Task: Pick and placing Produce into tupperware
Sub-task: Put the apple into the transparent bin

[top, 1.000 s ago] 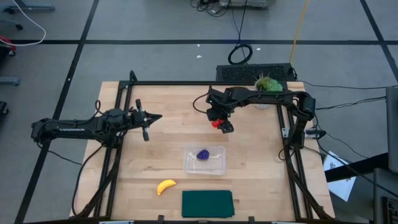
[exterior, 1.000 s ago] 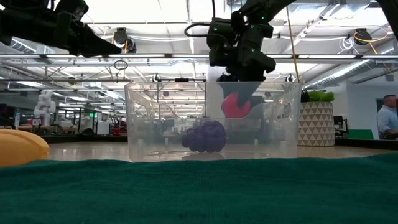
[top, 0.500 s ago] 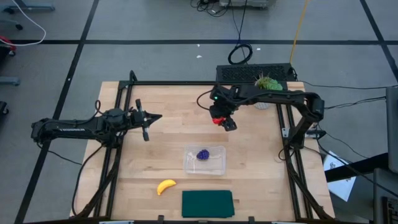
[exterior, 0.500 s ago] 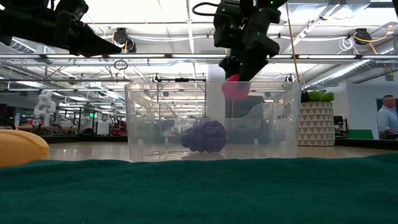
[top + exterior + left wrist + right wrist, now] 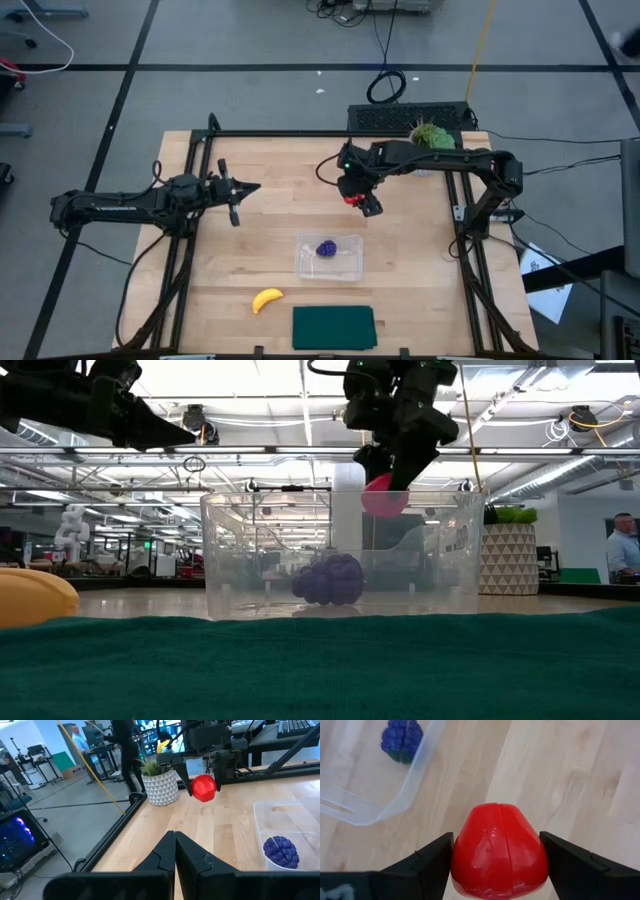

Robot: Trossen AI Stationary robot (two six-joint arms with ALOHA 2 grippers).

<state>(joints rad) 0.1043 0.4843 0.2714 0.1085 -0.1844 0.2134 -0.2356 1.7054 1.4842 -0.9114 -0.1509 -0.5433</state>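
Note:
My right gripper (image 5: 357,199) hangs above the table's far middle, shut on the red strawberry (image 5: 498,850), also red in the left wrist view (image 5: 203,788) and pink in the low view (image 5: 383,497). The clear tupperware (image 5: 329,257) rests flat on the table nearer the front, with the purple grape cluster (image 5: 326,248) on its floor (image 5: 401,739). The yellow banana (image 5: 266,299) lies on the wood left of the container's near corner. My left gripper (image 5: 256,188) waits shut over the table's left side, its fingers (image 5: 175,851) together. My right gripper pinches the red strawberry between its two fingers, one on each side of the fruit's flanks (image 5: 465,851). The fingers come from above, pointing down. The strawberry is lifted clear of the wood, above the height of the tupperware's rim (image 5: 340,495).
A flat dark green rectangle (image 5: 334,327) lies at the near edge. A green plant in a white patterned pot (image 5: 430,140) stands at the far right corner. A black frame (image 5: 300,134) rings the tabletop. A person (image 5: 624,550) stands in the room beyond.
My right gripper has risen with the strawberry, which was already above the container's rim and is now well above it. It has stayed shut on the fruit. The left arm, the grapes and the banana have kept still.

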